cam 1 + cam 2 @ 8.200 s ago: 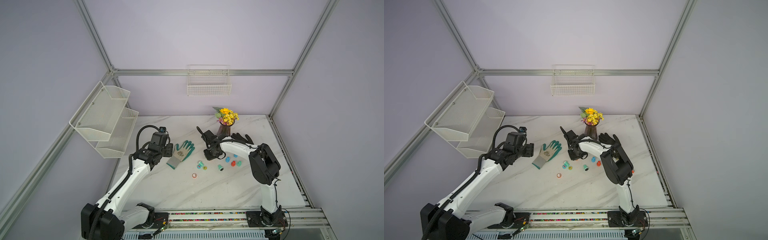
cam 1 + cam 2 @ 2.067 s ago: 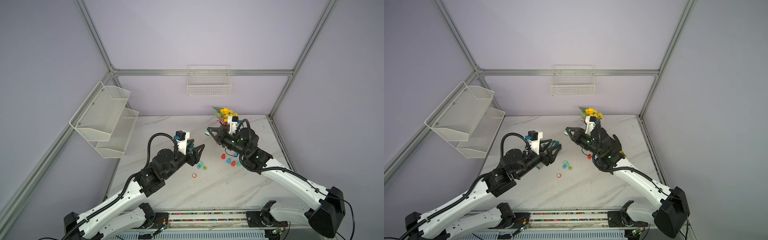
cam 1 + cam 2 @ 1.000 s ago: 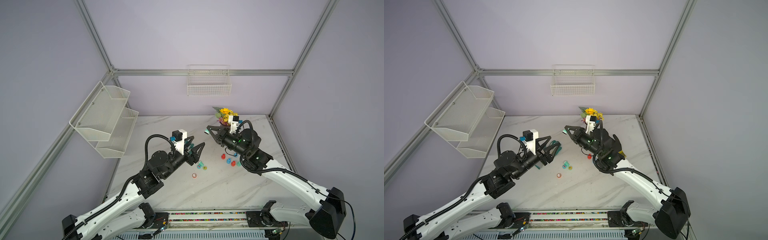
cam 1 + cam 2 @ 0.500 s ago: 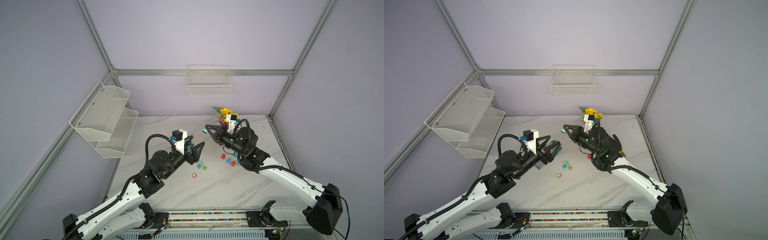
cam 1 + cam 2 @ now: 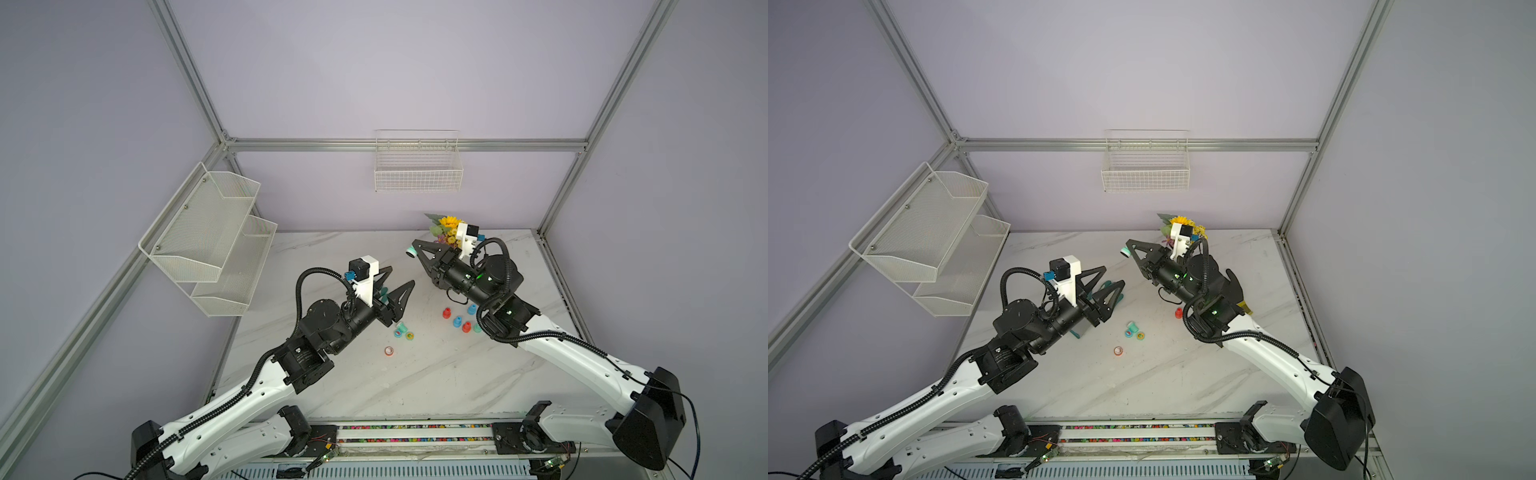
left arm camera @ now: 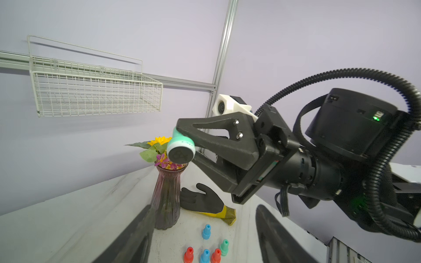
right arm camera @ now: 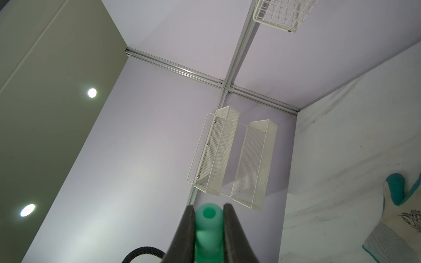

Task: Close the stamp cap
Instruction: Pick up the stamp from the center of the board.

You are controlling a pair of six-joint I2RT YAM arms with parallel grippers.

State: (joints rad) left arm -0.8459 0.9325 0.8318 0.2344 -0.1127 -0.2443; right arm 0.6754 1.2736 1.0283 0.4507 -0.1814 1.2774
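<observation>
Right gripper (image 5: 412,250) is up high above the desk (image 5: 415,386), jaws clenched on the teal stamp (image 6: 181,150). The right wrist view shows its handle pinched tight between them, and the left wrist view catches its dark round printing face. Left gripper (image 5: 402,276) hangs in the air opposite, apart from the stamp, jaws spread and holding nothing. Down on the desk, below the left gripper, a teal cap (image 5: 400,330) lies loose. Red and blue stamps (image 5: 457,321) stand clustered under the right arm, near the flower vase (image 6: 167,198).
</observation>
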